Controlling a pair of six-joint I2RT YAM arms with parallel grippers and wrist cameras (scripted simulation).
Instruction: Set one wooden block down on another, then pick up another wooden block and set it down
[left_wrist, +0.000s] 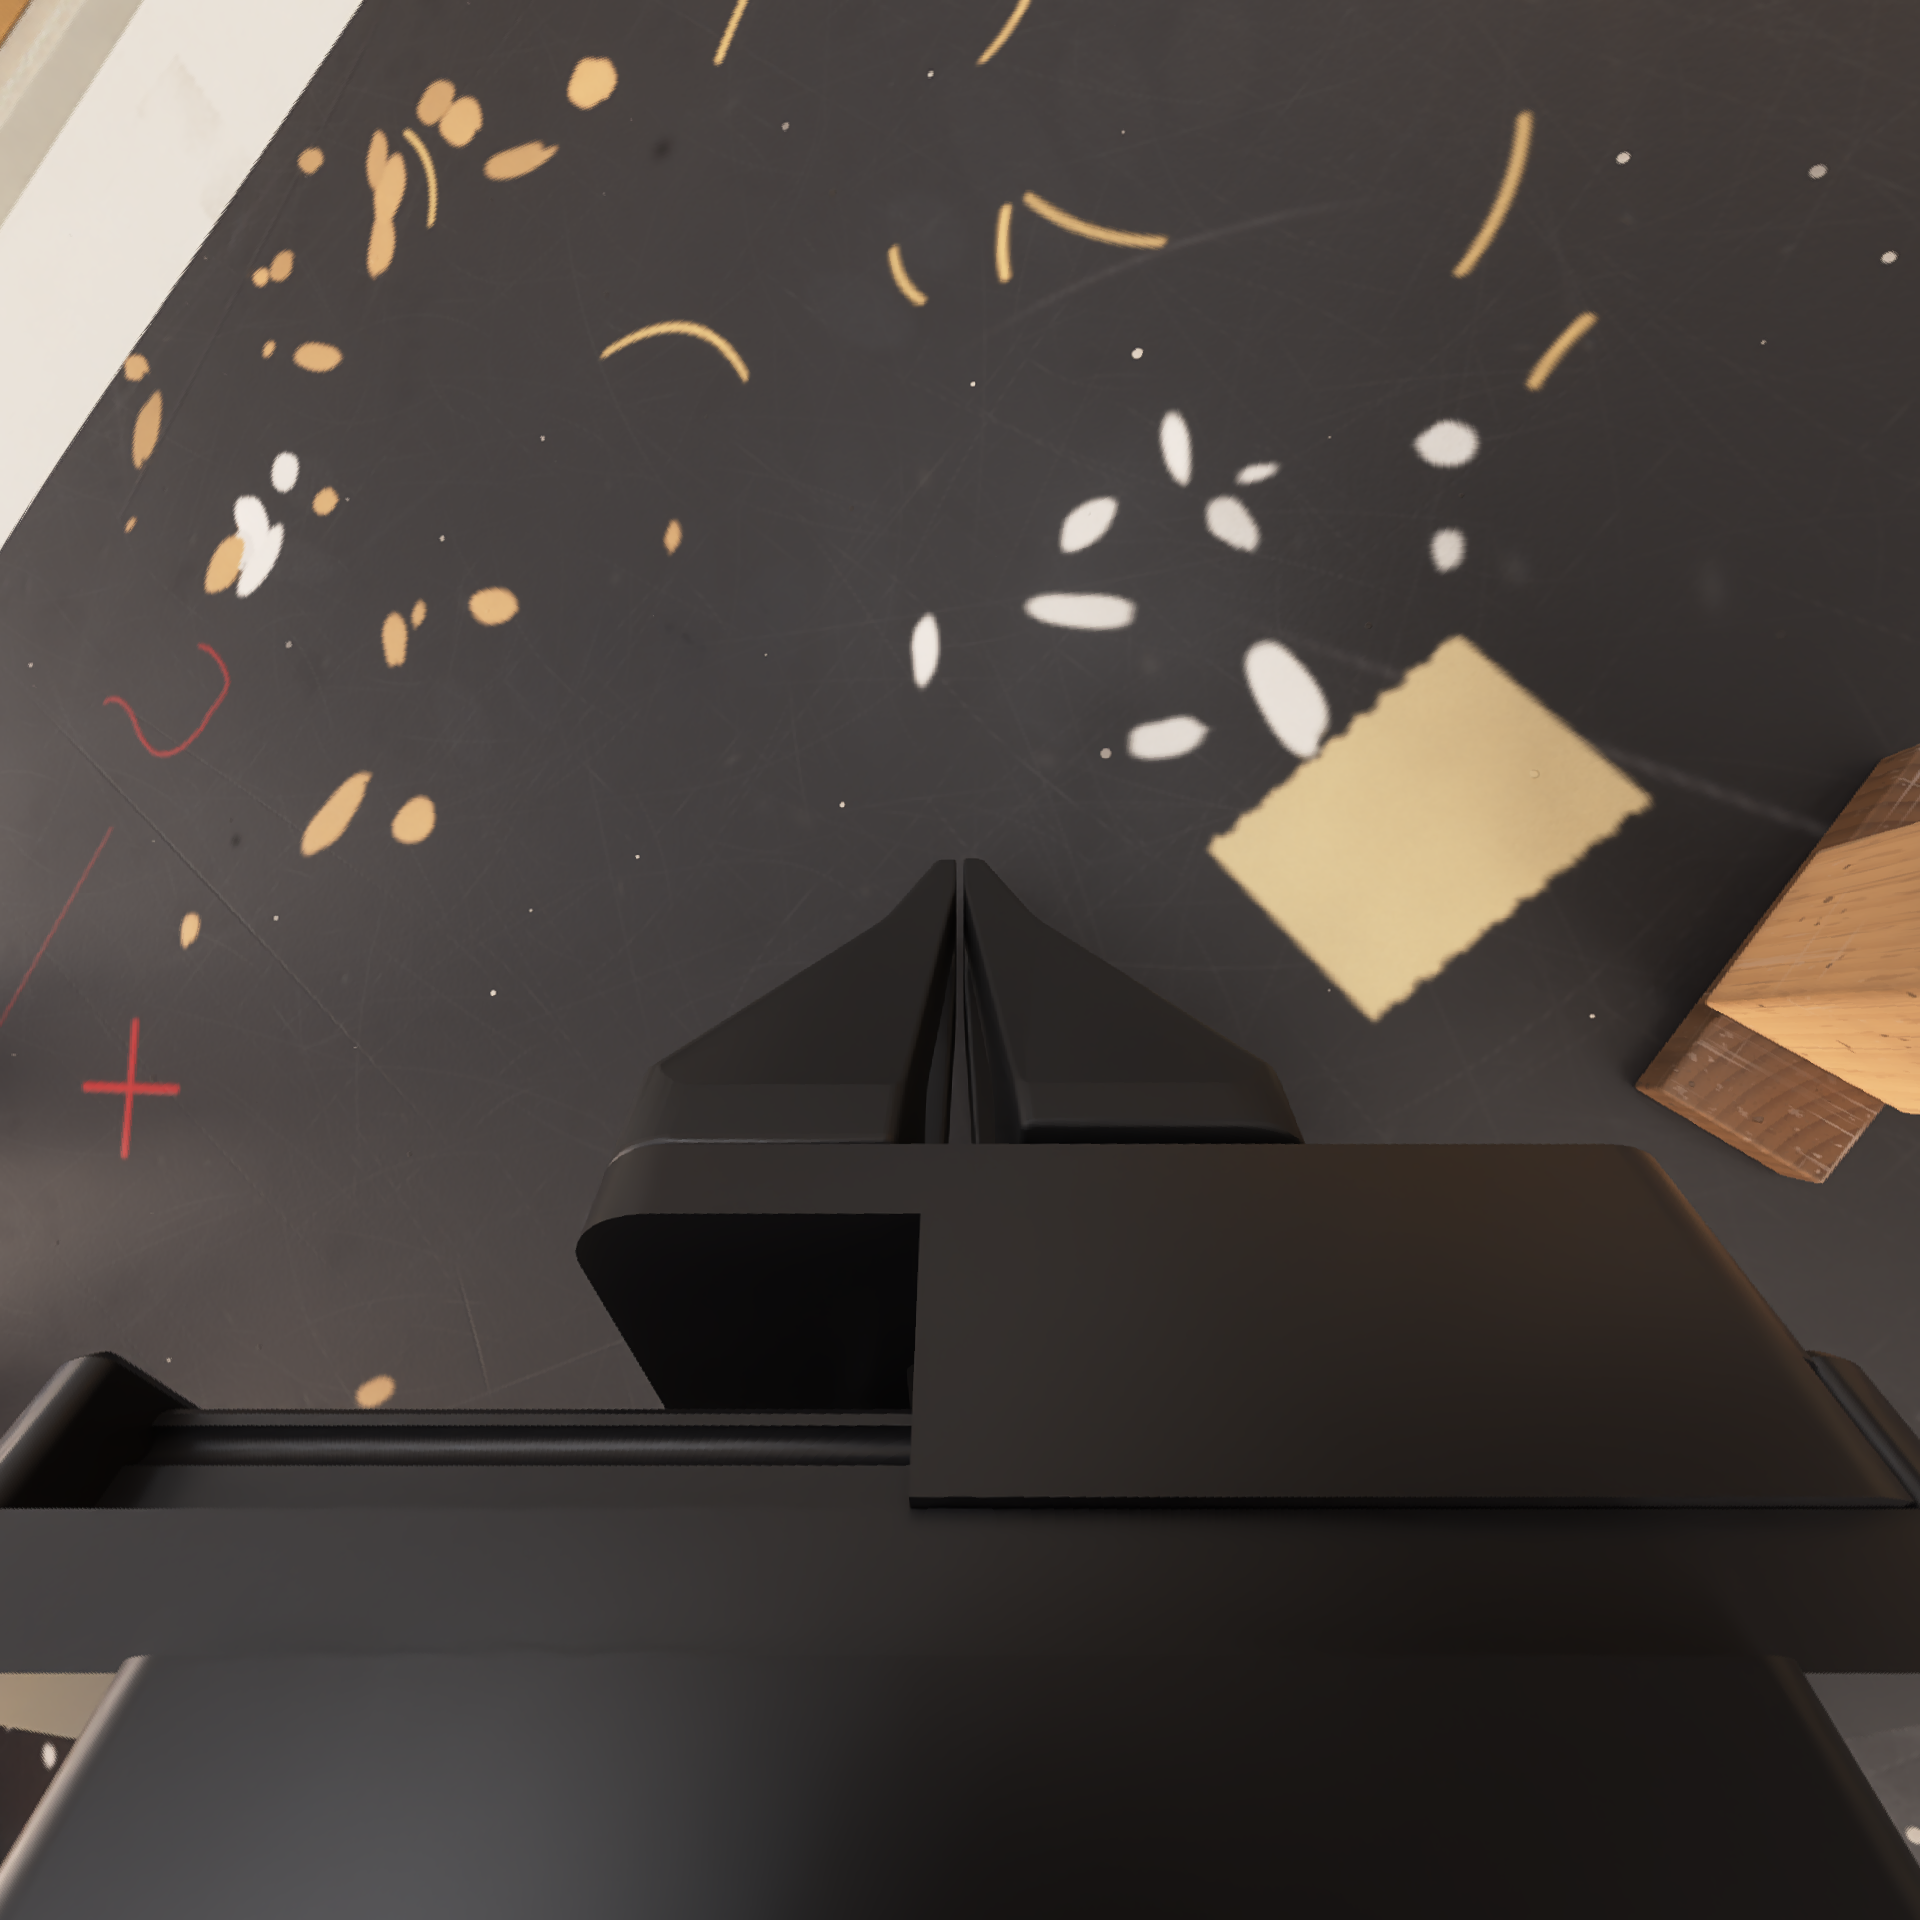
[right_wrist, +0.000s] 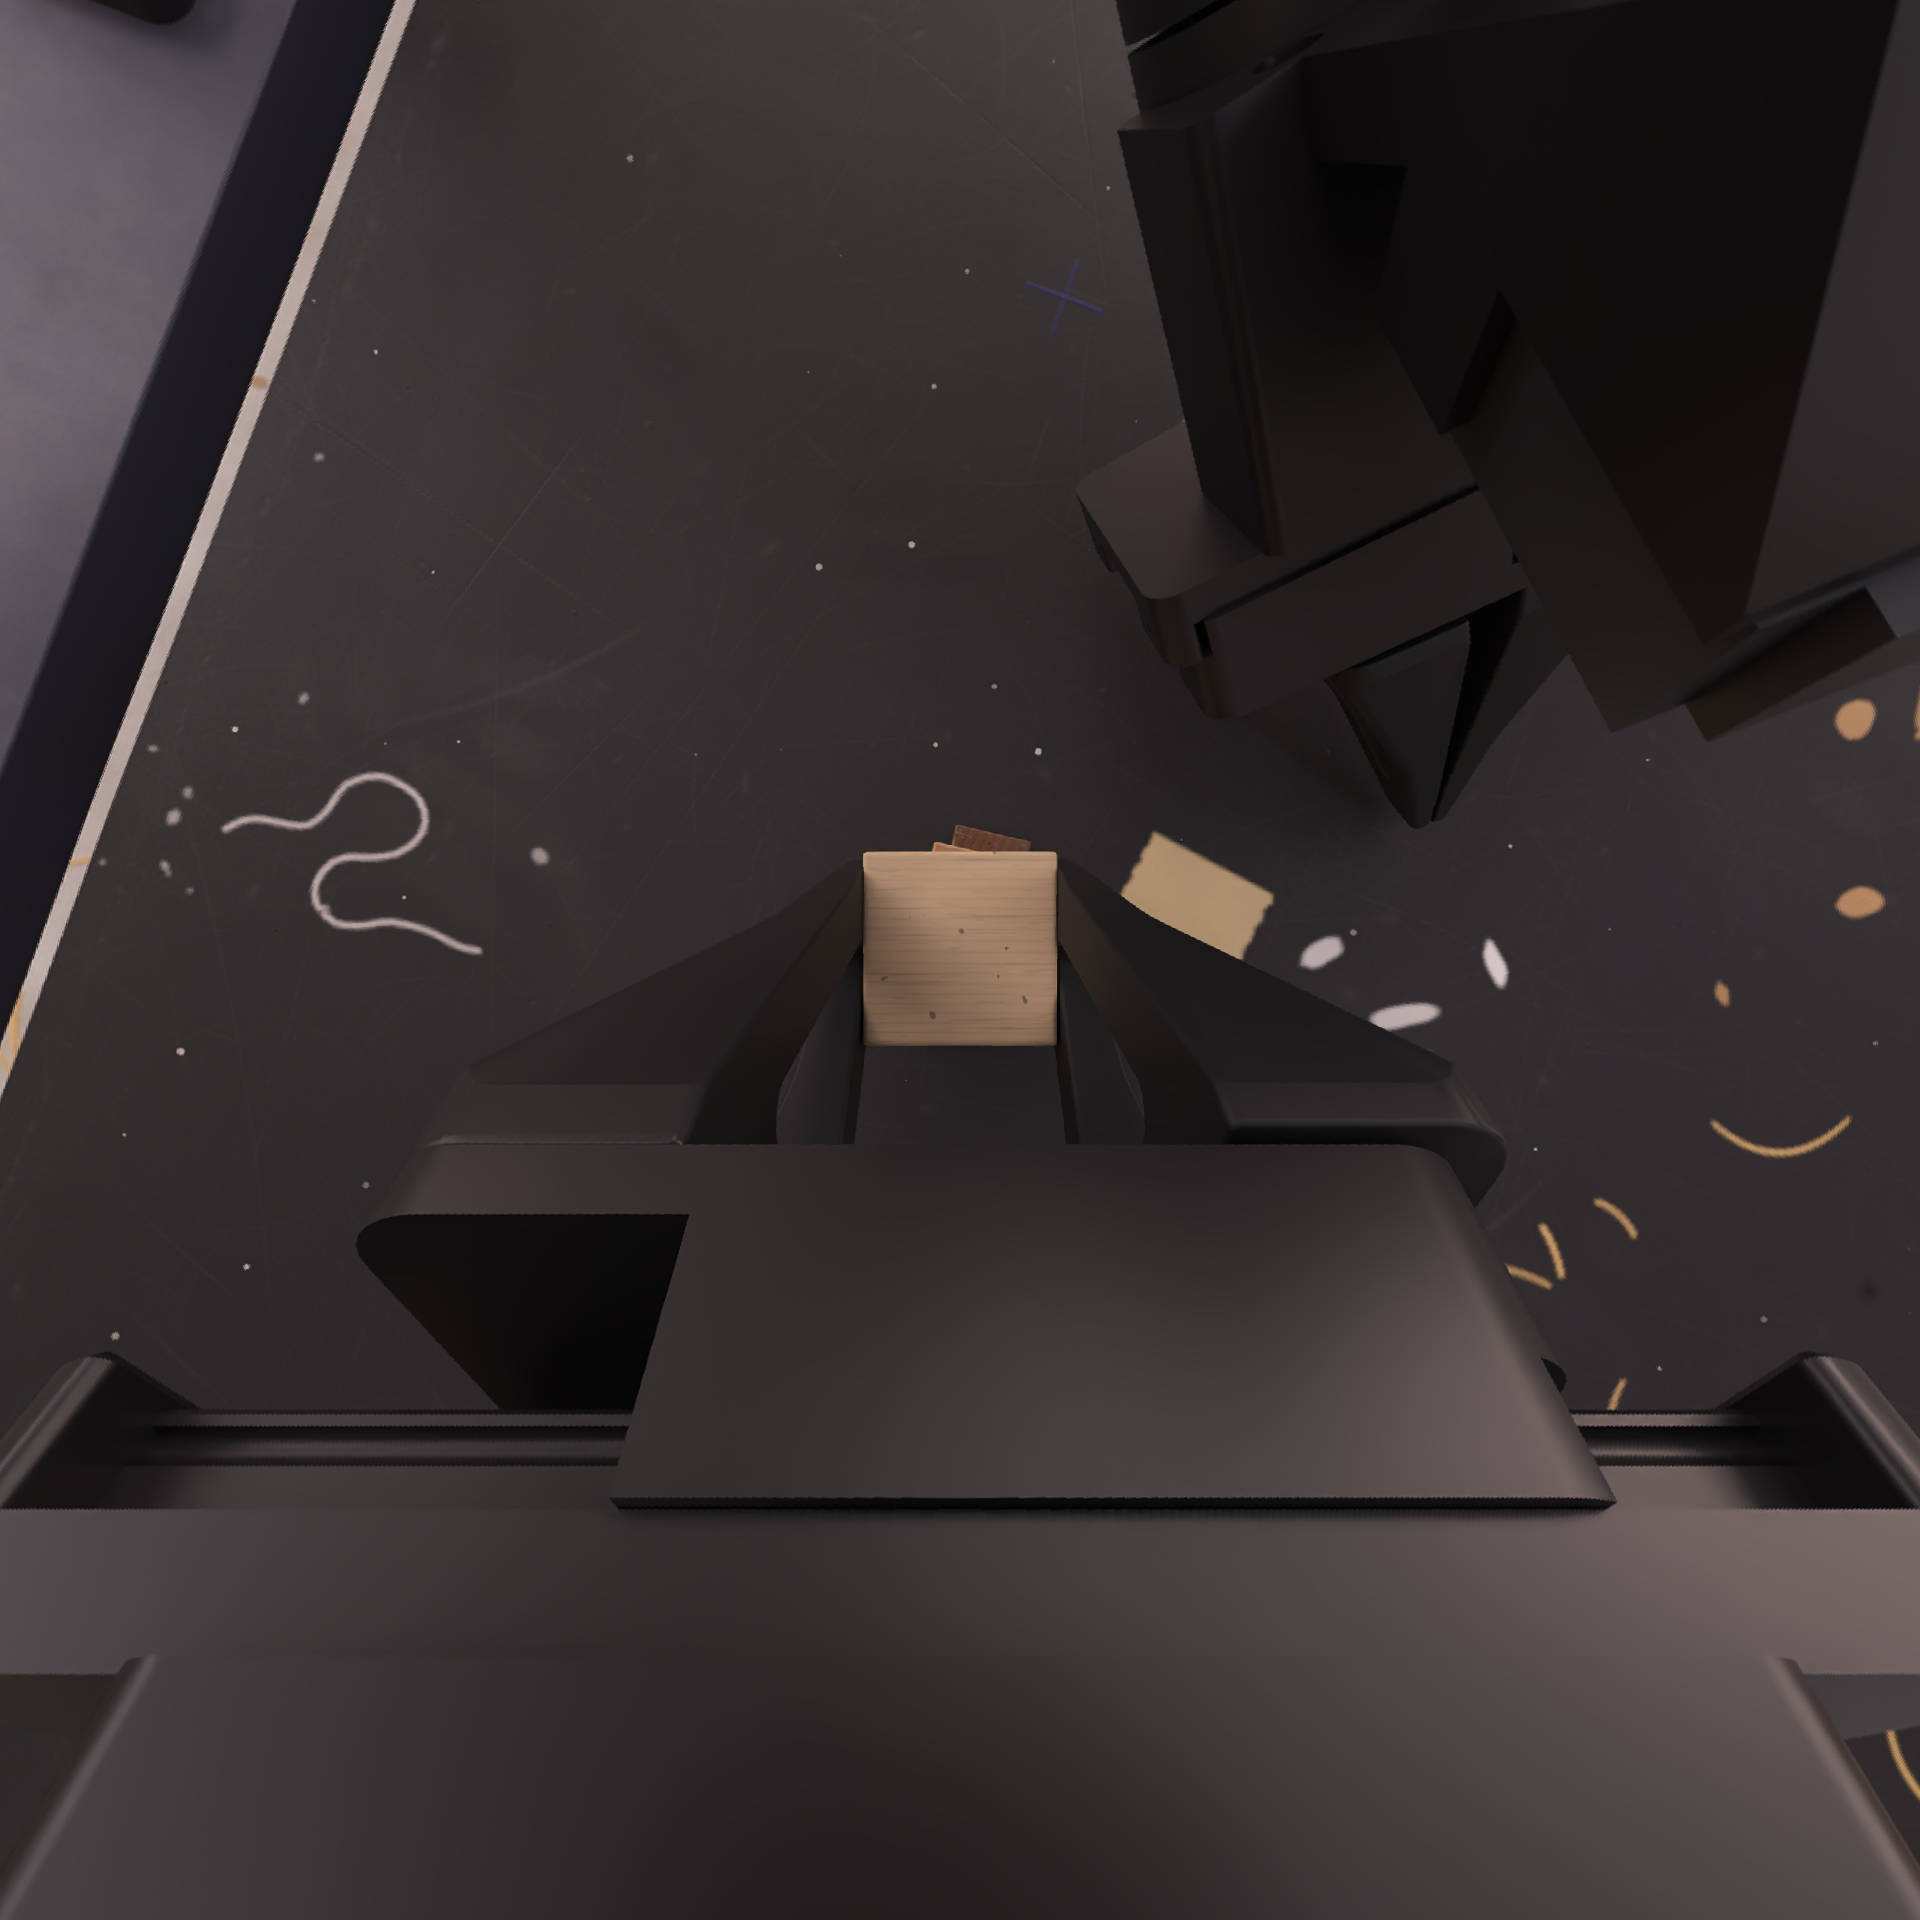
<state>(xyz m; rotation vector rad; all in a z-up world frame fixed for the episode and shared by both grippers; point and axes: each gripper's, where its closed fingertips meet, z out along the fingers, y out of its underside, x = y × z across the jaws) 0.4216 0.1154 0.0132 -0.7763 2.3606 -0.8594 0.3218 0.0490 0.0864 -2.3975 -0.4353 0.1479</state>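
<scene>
I've got the right claw (right_wrist: 960, 940) clamped on a pale wooden block (right_wrist: 959, 948), fingers pressed against its two sides, the block sitting right at the tips. Just past its far edge a darker block (right_wrist: 990, 837) peeks out, mostly hidden. My left claw (left_wrist: 959, 883) is closed tight with nothing in it, hanging over the dark table (left_wrist: 727, 727). Off to its right, a light block (left_wrist: 1849, 935) rests on a darker brown block (left_wrist: 1756, 1101), well apart from those fingers, near a tan paper square (left_wrist: 1429, 826).
</scene>
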